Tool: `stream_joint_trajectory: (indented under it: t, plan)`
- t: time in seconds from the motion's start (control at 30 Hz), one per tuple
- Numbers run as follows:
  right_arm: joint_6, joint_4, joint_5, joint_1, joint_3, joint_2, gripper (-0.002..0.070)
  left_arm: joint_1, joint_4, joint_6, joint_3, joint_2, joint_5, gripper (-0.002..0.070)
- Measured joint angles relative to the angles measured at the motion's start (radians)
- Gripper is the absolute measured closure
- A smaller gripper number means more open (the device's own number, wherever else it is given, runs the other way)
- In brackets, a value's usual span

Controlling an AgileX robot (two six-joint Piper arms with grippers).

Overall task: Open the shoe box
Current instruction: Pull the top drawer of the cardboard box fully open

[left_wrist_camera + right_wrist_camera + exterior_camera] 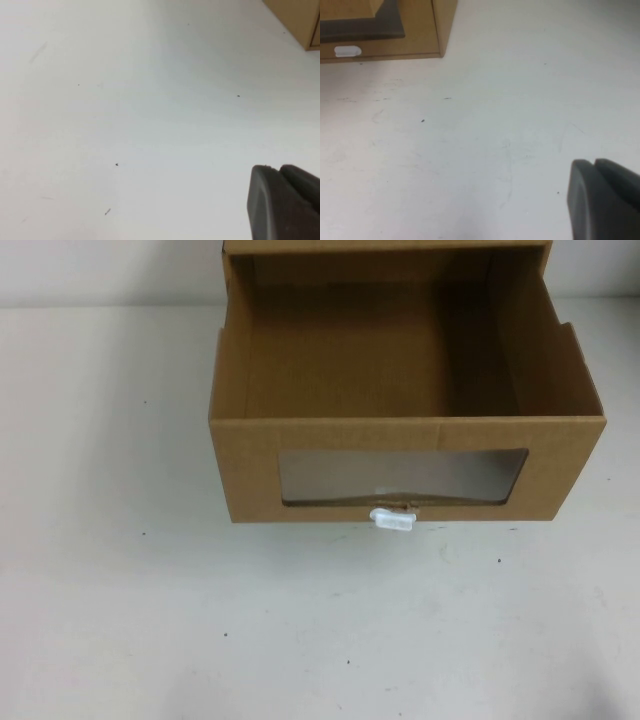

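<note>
The brown cardboard shoe box [400,465] stands at the back middle of the white table, its top open and its inside empty. Its front wall has a clear window [403,477] and a small white tab [392,520] at the bottom edge. Neither arm shows in the high view. My left gripper [278,170] hangs shut over bare table, with a box corner [300,17] far off. My right gripper [595,164] is shut too, over bare table, away from the box's front corner [437,30] and the white tab [347,51].
The white table [300,630] carries small dark specks and faint scuffs. The box's raised lid [385,245] meets the top edge of the high view.
</note>
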Motion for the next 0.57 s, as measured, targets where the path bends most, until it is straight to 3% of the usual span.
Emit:
stream_joint_trajectory:
  t: [0.57]
  plan:
    - [0.000, 0.016, 0.000, 0.000, 0.000, 0.000, 0.0695, 0.000, 0.000, -0.002, 0.000, 0.000, 0.001, 0.0675]
